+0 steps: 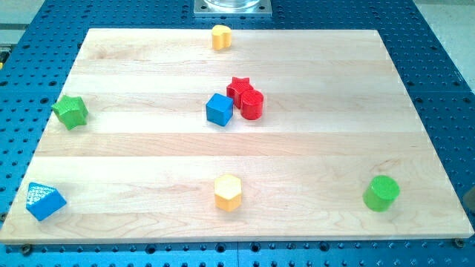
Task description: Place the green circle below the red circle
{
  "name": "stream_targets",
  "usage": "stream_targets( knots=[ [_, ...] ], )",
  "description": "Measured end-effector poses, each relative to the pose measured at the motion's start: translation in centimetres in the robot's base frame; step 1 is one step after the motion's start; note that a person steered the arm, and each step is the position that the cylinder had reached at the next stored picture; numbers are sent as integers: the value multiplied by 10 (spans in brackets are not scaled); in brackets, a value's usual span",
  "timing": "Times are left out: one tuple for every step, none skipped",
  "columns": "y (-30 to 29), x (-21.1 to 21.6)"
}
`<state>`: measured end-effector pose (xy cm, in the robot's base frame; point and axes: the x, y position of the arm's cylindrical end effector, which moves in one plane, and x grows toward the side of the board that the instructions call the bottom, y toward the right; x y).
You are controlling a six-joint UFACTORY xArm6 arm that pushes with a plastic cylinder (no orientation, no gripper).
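The green circle (381,193) stands near the board's bottom right corner. The red circle (252,104) stands a little above the board's middle, touching a red star (238,89) at its upper left. A blue cube (219,110) sits just left of the red circle. The green circle lies far to the lower right of the red circle. A dark bit of my rod's tip shows at the right edge of the camera view.
A yellow hexagon (228,193) sits at bottom centre. A yellow heart-like block (221,36) is at the top edge. A green star (70,112) is at the left edge. A blue triangular block (45,201) is at bottom left. The wooden board (133,163) lies on a blue perforated table.
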<state>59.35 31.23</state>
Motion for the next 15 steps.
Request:
stream_targets(
  knots=[
    [-58, -7],
    [-144, -32],
    [-158, -3],
    [-150, 24],
    [-208, 4],
    [-222, -37],
    [-232, -72],
    [-223, -72],
    [-225, -94],
    [-216, -107],
    [-231, -103],
    [-234, -89],
    [-263, -87],
    [-286, -103],
    [-278, -103]
  ],
)
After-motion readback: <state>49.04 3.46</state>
